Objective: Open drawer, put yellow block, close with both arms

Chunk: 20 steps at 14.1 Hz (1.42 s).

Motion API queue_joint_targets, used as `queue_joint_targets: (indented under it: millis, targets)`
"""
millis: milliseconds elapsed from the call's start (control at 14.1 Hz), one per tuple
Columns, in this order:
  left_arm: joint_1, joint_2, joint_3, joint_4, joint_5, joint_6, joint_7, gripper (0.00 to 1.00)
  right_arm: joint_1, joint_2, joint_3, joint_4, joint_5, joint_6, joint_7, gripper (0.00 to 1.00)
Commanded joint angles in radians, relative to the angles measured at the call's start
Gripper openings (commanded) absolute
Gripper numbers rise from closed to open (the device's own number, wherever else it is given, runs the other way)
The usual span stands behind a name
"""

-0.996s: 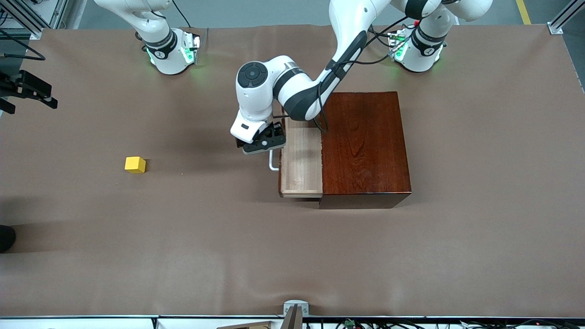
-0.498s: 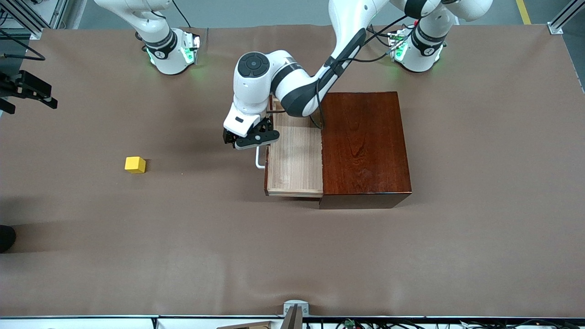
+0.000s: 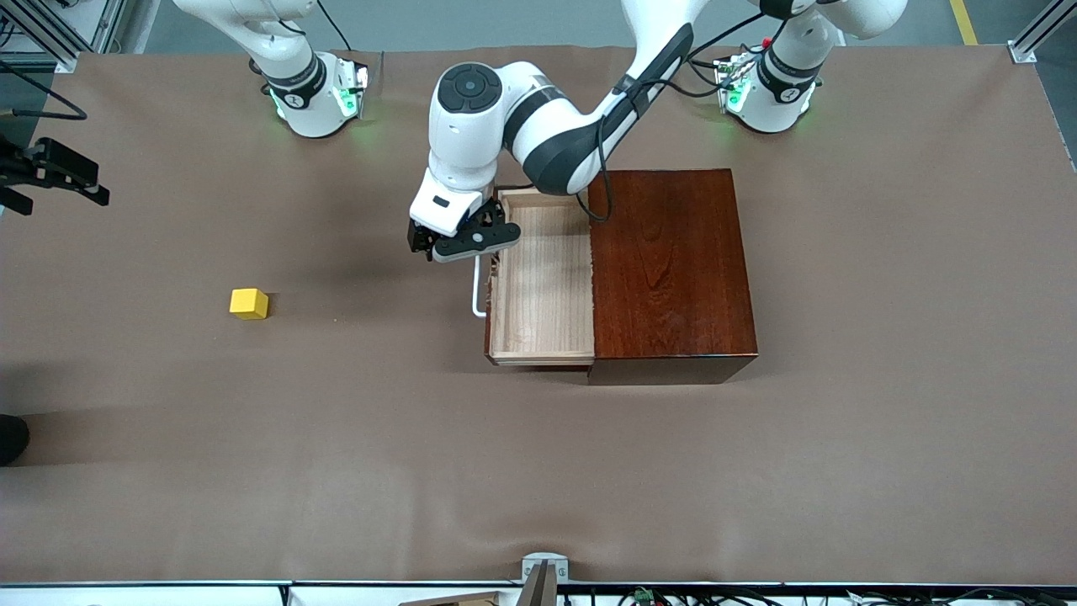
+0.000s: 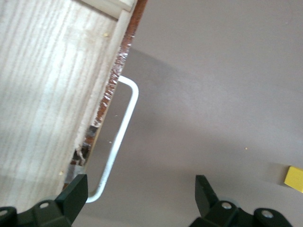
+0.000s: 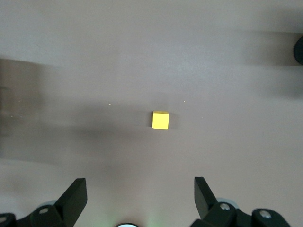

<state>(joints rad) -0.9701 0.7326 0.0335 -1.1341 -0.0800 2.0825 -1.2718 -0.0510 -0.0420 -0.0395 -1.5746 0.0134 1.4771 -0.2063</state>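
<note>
Brown matting covers my bench (image 3: 353, 471). Going from the right arm's end toward the left arm's end: my right tool (image 5: 139, 198) hangs high over the bench with its two black fingers (image 5: 73, 195) spread wide and nothing between them, and the small bright yellow cube (image 3: 249, 303) sits on the matting straight below it, alone, well apart from everything else. Next comes my left tool (image 3: 461, 242), raised just above the upper end of the white U-shaped bar handle (image 3: 478, 288); its fingers (image 4: 75, 191) stand wide apart, gripping nothing, with the bar showing between them and clear of both. The handle belongs to the pale-wood drawer with a dark reddish front (image 3: 543, 282), which is pulled well out and holds nothing. It juts from the glossy dark red-brown wooden box (image 3: 669, 269).
</note>
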Motion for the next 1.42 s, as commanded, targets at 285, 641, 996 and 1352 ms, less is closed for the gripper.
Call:
queue_joint_targets:
  millis: [285,641,996,1352]
  targets:
    - [0.184,-0.313,0.003,-0.029,0.022,-0.382,0.192,1.00,-0.030,0.039,0.006,0.015,-0.009,-0.011,0.005,1.00]
    - [0.430,-0.459,0.000,-0.032,0.042,-0.577,0.479,1.00,-0.069,0.138,0.004,0.010,0.005,-0.008,0.005,1.00]
    - [0.626,-0.522,0.000,-0.041,0.043,-0.717,0.762,1.00,-0.075,0.201,0.004,0.013,-0.009,0.055,-0.001,1.00]
    - [0.824,-0.594,-0.003,-0.143,0.043,-0.722,1.021,1.00,-0.085,0.283,0.004,0.015,-0.006,0.144,0.001,1.00]
